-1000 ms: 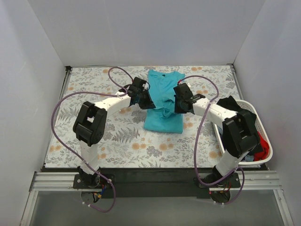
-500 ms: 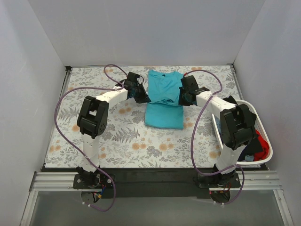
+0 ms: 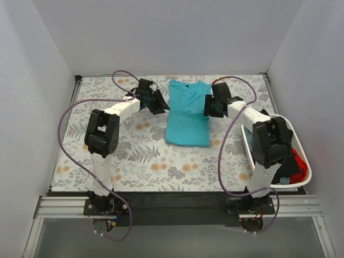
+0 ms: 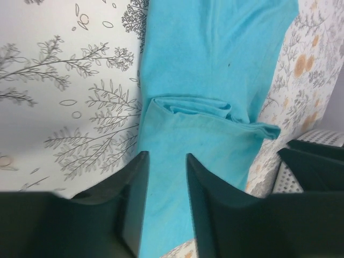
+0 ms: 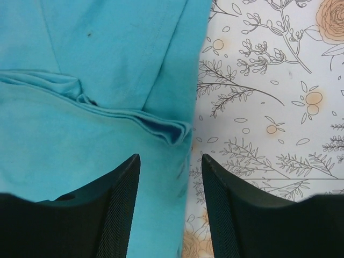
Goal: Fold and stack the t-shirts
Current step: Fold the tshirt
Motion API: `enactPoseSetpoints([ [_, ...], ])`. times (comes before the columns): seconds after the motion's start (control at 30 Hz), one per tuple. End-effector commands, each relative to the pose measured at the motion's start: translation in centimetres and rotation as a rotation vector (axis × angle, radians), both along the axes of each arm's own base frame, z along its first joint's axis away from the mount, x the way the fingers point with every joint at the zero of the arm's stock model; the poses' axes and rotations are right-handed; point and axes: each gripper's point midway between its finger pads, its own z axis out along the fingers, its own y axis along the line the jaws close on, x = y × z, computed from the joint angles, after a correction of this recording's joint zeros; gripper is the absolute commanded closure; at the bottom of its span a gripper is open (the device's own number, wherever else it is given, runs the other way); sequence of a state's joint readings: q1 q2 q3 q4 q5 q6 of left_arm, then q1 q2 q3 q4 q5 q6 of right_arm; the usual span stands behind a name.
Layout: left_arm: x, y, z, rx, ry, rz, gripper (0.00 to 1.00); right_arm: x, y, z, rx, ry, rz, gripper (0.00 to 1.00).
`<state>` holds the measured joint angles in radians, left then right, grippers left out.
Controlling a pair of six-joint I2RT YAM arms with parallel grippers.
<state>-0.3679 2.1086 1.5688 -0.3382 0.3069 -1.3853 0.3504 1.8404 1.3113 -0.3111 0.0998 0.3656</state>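
A teal t-shirt point(image 3: 187, 115) lies folded in the middle of the floral cloth, its near part doubled over the far part. My left gripper point(image 3: 160, 105) hangs at its left edge and my right gripper point(image 3: 208, 110) at its right edge. In the left wrist view the left gripper point(image 4: 166, 158) is open just above the teal t-shirt point(image 4: 215, 54), holding nothing. In the right wrist view the right gripper point(image 5: 171, 158) is open over the edge of the teal t-shirt point(image 5: 80, 134), with its bunched fold line just ahead of the fingertips. Black point(image 3: 263, 116) and red point(image 3: 302, 170) t-shirts lie in the basket.
A grey floral cloth point(image 3: 134, 156) covers the table. A white plastic basket point(image 3: 294, 128) stands at the right edge beside the right arm. White walls close in the left, back and right sides. Purple cables loop over both arms.
Both grippers carried the shirt's near part toward the far side, then opened and let it go. The shirt now lies flat and folded.
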Motion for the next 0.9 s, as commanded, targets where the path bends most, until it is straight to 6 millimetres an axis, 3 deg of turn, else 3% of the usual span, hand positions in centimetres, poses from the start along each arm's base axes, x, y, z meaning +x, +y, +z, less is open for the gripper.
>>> enactPoseSetpoints([
  [0.0,-0.5,0.8,5.6,-0.012,-0.113,0.023,0.71,-0.2,1.4,4.9,0.051,-0.119,0.043,0.44],
  [0.03,-1.1,0.4,5.7,-0.013,-0.110,0.014,0.79,-1.0,1.6,4.3,0.047,-0.106,0.050,0.46],
  [0.13,-2.1,-1.3,5.2,-0.018,-0.096,-0.027,0.89,-1.9,3.3,4.1,0.053,-0.115,0.087,0.51],
  [0.23,-2.1,-3.0,4.0,-0.039,-0.063,-0.066,1.00,-1.4,3.9,3.0,0.048,-0.097,0.105,0.58],
  [0.27,-2.0,-3.3,3.1,-0.034,-0.049,-0.070,1.00,-1.3,4.0,2.1,0.033,-0.082,0.119,0.60],
  [0.37,-1.0,-4.2,3.0,-0.045,-0.063,-0.091,1.00,-0.3,4.4,1.2,0.015,-0.079,0.142,0.61],
  [0.4,-0.6,-4.3,1.9,-0.038,-0.051,-0.097,1.00,0.0,4.3,1.0,-0.002,-0.081,0.151,0.61],
  [0.47,0.5,-4.6,2.0,-0.031,-0.077,-0.099,1.00,0.8,3.7,-0.1,-0.014,-0.064,0.143,0.61],
  [0.53,1.7,-4.7,1.1,-0.011,-0.090,-0.100,1.00,1.9,3.7,-0.1,-0.008,-0.070,0.144,0.61],
  [0.67,3.0,-3.9,-0.8,0.019,-0.064,-0.080,1.00,3.9,2.2,-1.5,-0.019,-0.052,0.107,0.62],
  [0.87,3.2,-2.6,-3.9,0.062,-0.012,-0.064,1.00,4.3,1.4,-3.0,0.015,-0.010,0.094,0.63],
])
